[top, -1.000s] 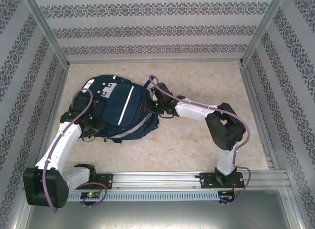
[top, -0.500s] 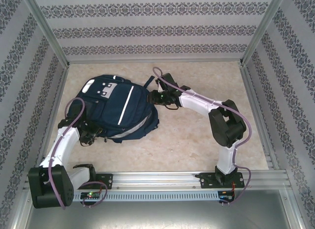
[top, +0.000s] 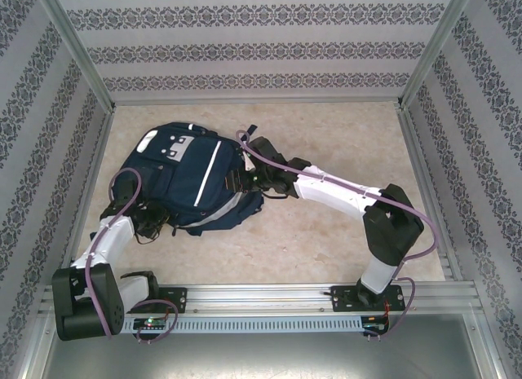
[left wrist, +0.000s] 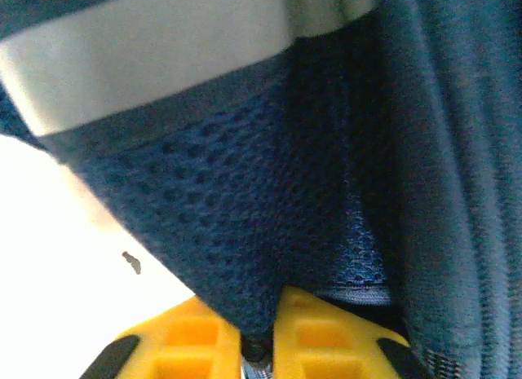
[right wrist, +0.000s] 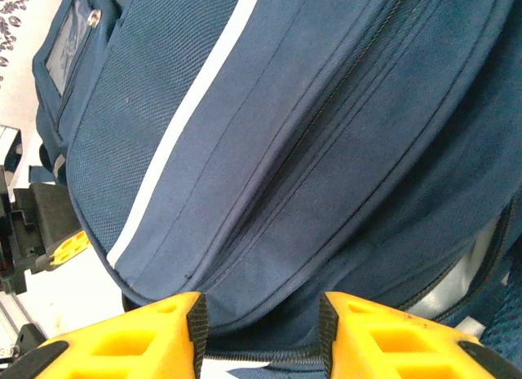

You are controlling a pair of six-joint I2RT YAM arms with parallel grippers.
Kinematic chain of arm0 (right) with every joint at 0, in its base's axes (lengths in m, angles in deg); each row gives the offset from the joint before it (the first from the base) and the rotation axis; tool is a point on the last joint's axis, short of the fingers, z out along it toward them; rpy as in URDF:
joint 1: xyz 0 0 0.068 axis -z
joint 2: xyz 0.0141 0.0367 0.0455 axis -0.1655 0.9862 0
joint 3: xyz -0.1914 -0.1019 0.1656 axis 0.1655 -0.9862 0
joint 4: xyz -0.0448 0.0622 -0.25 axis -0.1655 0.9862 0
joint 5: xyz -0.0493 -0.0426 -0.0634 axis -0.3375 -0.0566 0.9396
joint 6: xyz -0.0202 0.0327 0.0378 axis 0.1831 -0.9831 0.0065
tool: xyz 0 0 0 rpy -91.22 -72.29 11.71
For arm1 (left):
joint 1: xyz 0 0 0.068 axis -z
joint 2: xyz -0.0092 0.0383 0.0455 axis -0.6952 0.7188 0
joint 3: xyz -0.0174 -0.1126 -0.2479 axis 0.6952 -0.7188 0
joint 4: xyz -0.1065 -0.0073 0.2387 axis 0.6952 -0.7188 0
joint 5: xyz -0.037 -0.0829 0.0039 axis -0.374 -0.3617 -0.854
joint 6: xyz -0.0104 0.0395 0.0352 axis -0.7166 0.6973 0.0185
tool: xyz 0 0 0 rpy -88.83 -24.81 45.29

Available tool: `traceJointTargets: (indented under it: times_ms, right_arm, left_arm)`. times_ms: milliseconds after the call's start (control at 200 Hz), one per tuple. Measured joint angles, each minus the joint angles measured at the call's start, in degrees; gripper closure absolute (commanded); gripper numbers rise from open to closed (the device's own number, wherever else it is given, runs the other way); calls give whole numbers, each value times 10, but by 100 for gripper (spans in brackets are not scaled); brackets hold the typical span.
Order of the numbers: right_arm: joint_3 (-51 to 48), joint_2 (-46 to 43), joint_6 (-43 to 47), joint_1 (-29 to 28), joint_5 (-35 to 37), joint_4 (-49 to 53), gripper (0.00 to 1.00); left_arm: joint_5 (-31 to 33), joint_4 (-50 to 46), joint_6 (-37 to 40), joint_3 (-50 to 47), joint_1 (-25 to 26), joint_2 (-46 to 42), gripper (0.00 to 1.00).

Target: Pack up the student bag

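Navy student bag (top: 196, 179): long axis diagonal, top far-left | left claw (left wrist: 259, 346) pinching its mesh | right claw (right wrist: 261, 315) parted

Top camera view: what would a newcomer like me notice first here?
A big navy student bag with a white stripe lies on the table, left of centre. The left gripper pinches mesh fabric at its near-left corner; the right gripper sits at its right side, jaws apart.

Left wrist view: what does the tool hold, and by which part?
The left tool is shut on the student bag, pinching a fold of its navy mesh fabric.
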Motion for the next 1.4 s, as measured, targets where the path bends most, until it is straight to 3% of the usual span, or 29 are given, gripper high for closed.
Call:
traceJointTargets:
  times_ms: [300,854,1084,1249,1399]
  right_arm:
    - [-10,-62,7,-47,44,15,50]
    - [-69,-40,-32,-155,132,-2,68]
    - [-74,12,-62,-187,185,-16,72]
    - [-74,24,-76,-188,211,-30,71]
    - [-73,44,-79,-190,230,-37,72]
  left_arm:
    - [-8,46,-86,-10,30,-40,100]
    - [78,125,-243,1,291,-21,100]
    - [87,150,-261,24,332,32,100]
    - [89,131,-240,38,331,35,74]
    - [90,90,-213,47,322,6,68]
